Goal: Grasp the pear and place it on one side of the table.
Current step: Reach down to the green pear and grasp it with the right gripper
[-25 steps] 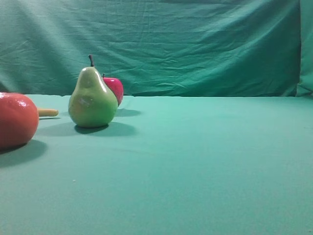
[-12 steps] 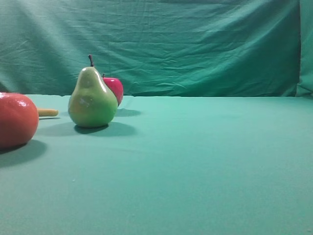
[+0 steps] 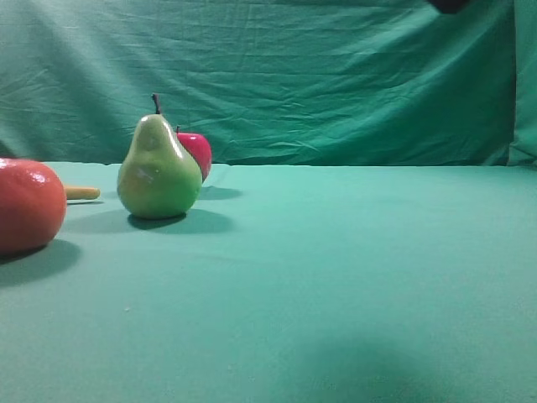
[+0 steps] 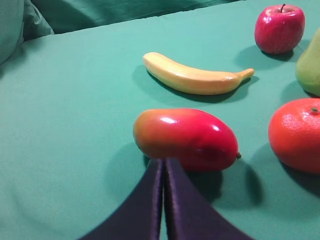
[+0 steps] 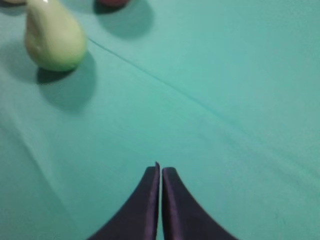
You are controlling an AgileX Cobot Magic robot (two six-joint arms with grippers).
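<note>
The yellow-green pear (image 3: pixel 158 168) stands upright on the teal table (image 3: pixel 352 252), left of the middle, with its dark stem up. The right wrist view has the pear (image 5: pixel 54 35) at the upper left, far ahead of my right gripper (image 5: pixel 160 170), whose fingers lie together with nothing between them, over bare cloth. A dark bit of the right arm (image 3: pixel 453 4) shows at the top edge of the exterior view. My left gripper (image 4: pixel 164 161) is shut and empty, its tips just before a red mango (image 4: pixel 187 137). The pear's edge (image 4: pixel 311 65) shows at the right of that view.
A red apple (image 3: pixel 195 151) stands just behind the pear. A large orange-red fruit (image 3: pixel 29 206) sits at the left edge, and a banana (image 4: pixel 192 77) lies behind the mango. A wrinkled backdrop cloth (image 3: pixel 336 84) closes off the back.
A dark part of the right arm has come in at the top right of the exterior view, and a faint shadow has appeared on the front of the table. The fruits have not moved.
</note>
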